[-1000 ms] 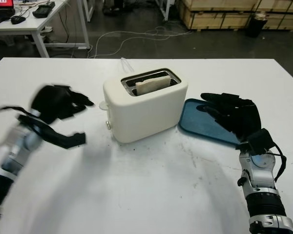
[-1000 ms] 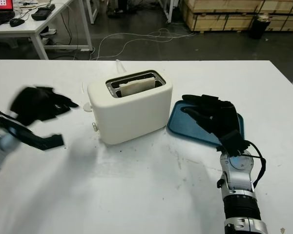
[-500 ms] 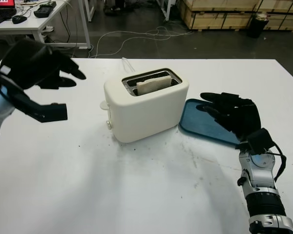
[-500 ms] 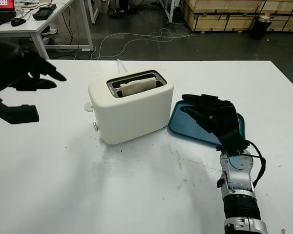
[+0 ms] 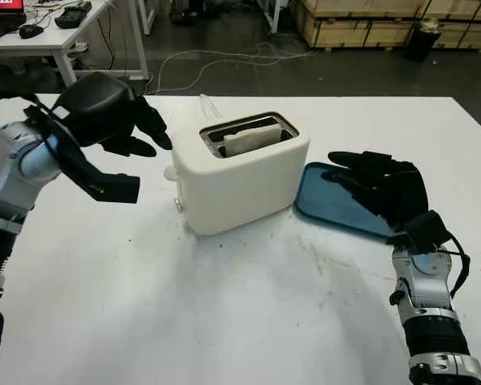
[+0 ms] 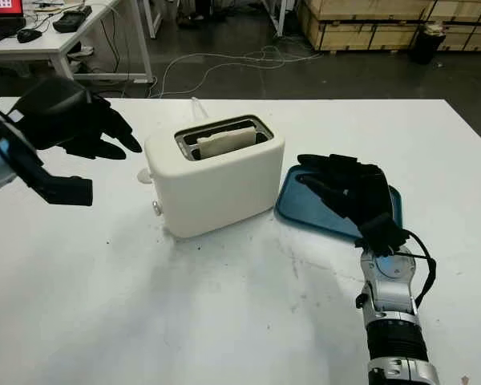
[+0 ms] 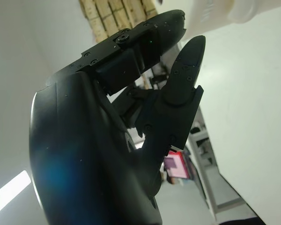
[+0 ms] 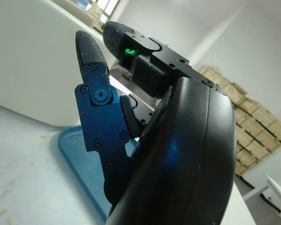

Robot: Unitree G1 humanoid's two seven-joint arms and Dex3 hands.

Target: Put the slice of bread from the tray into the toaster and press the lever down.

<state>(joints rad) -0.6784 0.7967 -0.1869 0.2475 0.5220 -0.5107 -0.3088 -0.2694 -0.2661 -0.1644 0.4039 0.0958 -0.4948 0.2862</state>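
Note:
A cream toaster [image 5: 240,172] stands mid-table with a slice of bread [image 5: 252,140] upright in its slot. Its lever [image 5: 170,172] juts from the left end. My left hand [image 5: 120,128] hovers open above the table, just left of the toaster's top corner and above the lever, holding nothing. A blue tray [image 5: 341,204] lies right of the toaster. My right hand [image 5: 381,186] is open over the tray's right part, holding nothing. The right wrist view has the tray [image 8: 77,157] and the toaster wall [image 8: 28,65] beyond the fingers [image 8: 91,61].
The white table [image 5: 224,313] stretches wide in front of the toaster. A white cable [image 5: 204,104] runs from behind the toaster. Beyond the far edge are a desk [image 5: 48,32], floor cables and wooden pallets [image 5: 369,24].
My left hand rose from the table's left side, then swung right and now sits close to the toaster's left end. The right hand, bread and tray have not moved.

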